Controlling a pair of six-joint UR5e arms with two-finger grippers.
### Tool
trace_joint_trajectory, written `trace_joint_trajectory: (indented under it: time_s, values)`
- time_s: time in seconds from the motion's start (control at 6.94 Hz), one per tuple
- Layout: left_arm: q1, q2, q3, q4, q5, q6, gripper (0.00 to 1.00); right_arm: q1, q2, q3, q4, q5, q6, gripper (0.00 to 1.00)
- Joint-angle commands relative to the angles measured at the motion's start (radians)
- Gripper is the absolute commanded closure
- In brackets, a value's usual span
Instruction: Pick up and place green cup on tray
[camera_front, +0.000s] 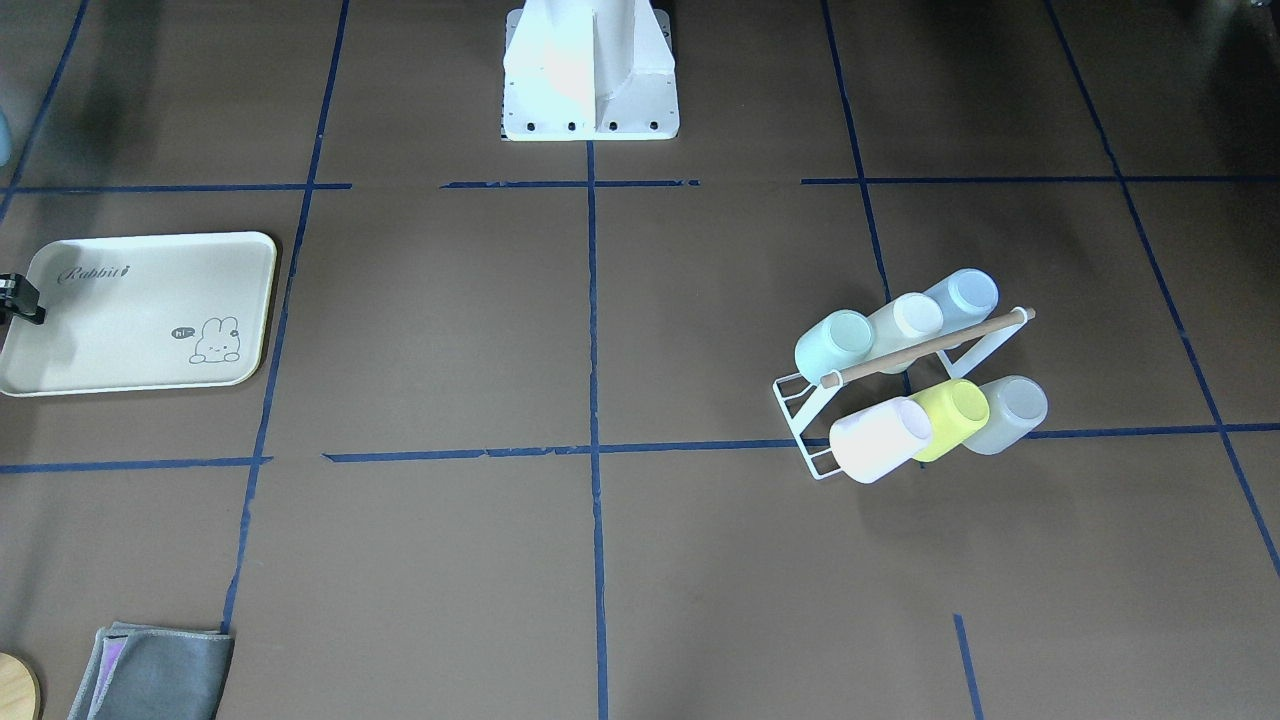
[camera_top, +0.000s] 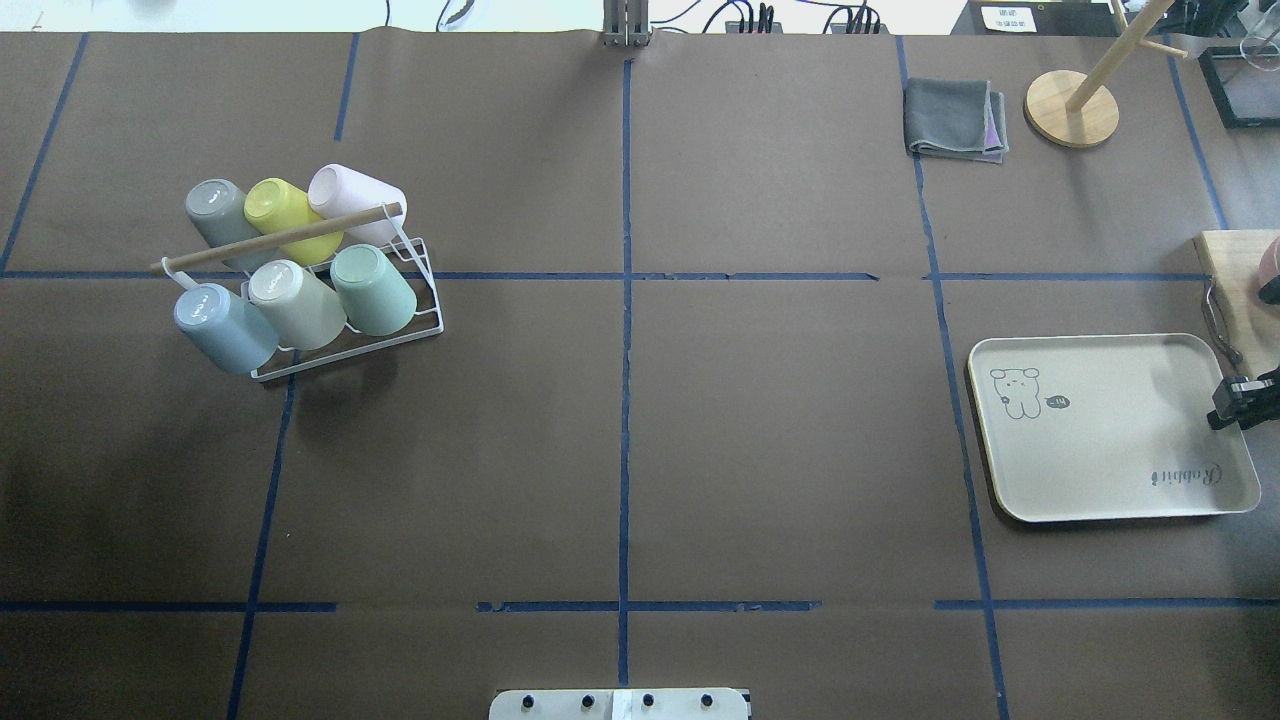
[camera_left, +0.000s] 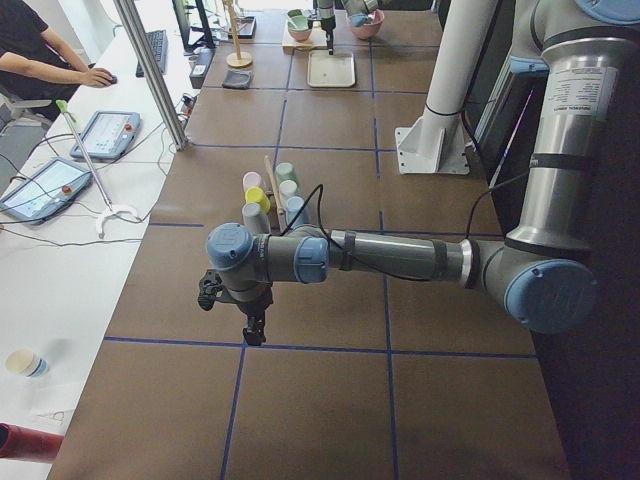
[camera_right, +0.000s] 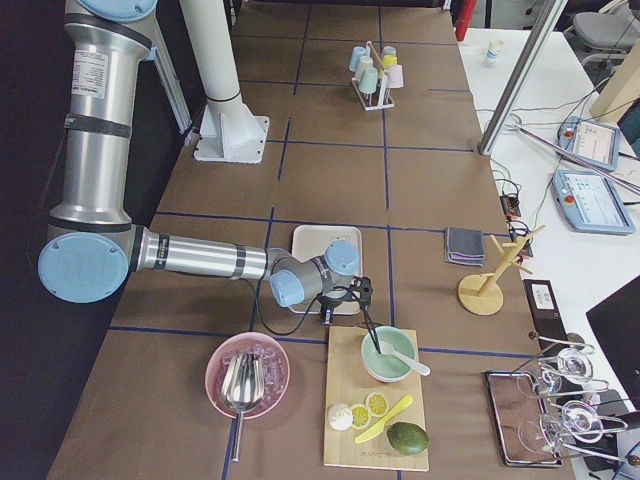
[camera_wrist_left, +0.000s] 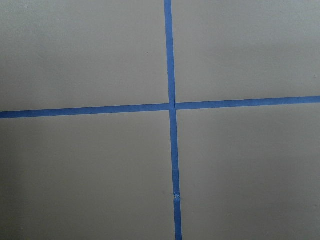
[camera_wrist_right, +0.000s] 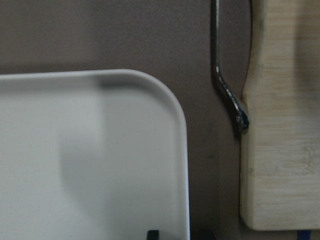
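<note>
Overhead exterior, from the left: the green cup (camera_top: 373, 290) rests tilted on a white wire rack (camera_top: 347, 353) among five other cups, far across the table from the right gripper (camera_top: 1238, 402). That gripper hangs at one short edge of the tray (camera_top: 1100, 450), just beside it. The left gripper (camera_left: 252, 330) shows only from the side, pointing down, with the rack just beyond it. I cannot tell the left gripper's finger spread; the right gripper's fingers are partly spread.

Steeply down from opposite sides, overhead and front, sharing tray (camera_top: 1100, 470) and cup rack (camera_top: 280, 238). Along the table (camera_top: 780, 420) from both ends. Close, straight down at wrists.
</note>
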Motion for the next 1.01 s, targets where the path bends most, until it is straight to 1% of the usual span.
trace_joint_trajectory:
  time_s: [0.0,0.14,0.29,0.43,0.58,0.72,0.86]
  values:
    - [0.0,0.0,-0.002,0.001,-0.002,0.0,0.0,-0.001,0.0,-0.01,0.0,0.0,-0.003,0.98]
    - [0.0,0.0,-0.002,0.001,-0.002,0.0,0.0,0.001,0.0,-0.011,0.025,0.003,0.002,1.0]
    - [0.0,0.0,-0.002,0.001,-0.002,0.0,0.0,0.004,-0.003,0.003,0.093,0.009,0.018,1.0]
    - [0.0,0.0,-0.003,0.001,-0.002,0.0,0.0,0.002,-0.006,0.021,0.136,0.009,0.072,1.0]
    - [0.0,0.0,-0.003,0.001,-0.002,0.0,0.0,0.002,-0.008,0.017,0.191,0.01,0.08,1.0]
    - [0.0,0.0,-0.002,0.001,-0.032,0.0,0.0,0.002,-0.005,0.029,0.232,0.059,0.116,1.0]
    - [0.0,0.0,0.001,0.001,-0.052,0.0,0.0,-0.001,0.014,0.034,0.291,0.09,0.191,1.0]
